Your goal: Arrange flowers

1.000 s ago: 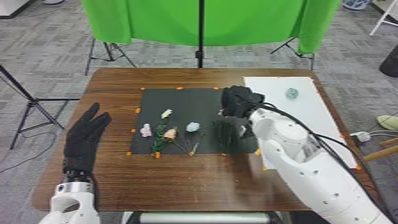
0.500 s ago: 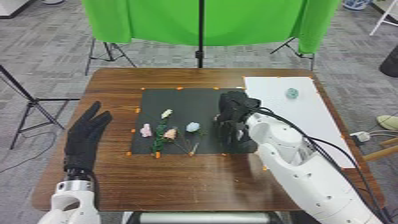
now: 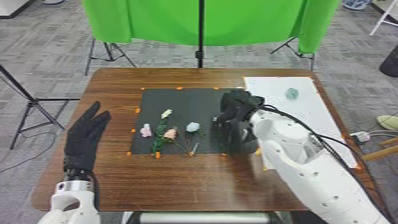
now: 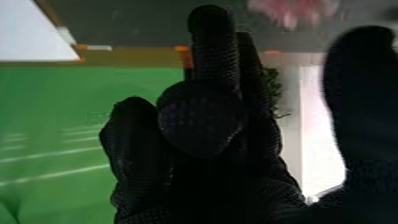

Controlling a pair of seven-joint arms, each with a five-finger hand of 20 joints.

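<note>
1. Head view: right hand (image 3: 238, 107) is over the right part of the black mat (image 3: 178, 96). Closest bloom to it is the pale blue flower (image 3: 193, 127), just to its left and a bit nearer the robot.
2. Head view: peach flower (image 3: 171, 133) is next, further left. Pink flower (image 3: 146, 130) is at the mat's left side, and there the left hand (image 3: 82, 142) is the nearer one.
3. Head view: green leafy stem (image 3: 158, 145) has its long axis roughly near-far, with the white flower (image 3: 166, 114) off its far end. Thin stems by the peach and pale blue blooms run toward the near edge; can't tell which belongs to which.
4. Head view: left hand is held up left of the mat, fingers straight, holding nothing.
5. Right wrist view: right hand's thumb is a little apart from the fingers, one fingertip bent in, nothing visibly pinched. Pinkish-red flower (image 4: 293, 10) is past the fingertips, toward the thumb side. Leaves (image 4: 274, 92) sit right along the thumb-side finger; can't tell if they touch.
6. My read: if that bloom is the target, next move goes thumb-side, then closes across its stem. Closing early risks snagging leaves.
</note>
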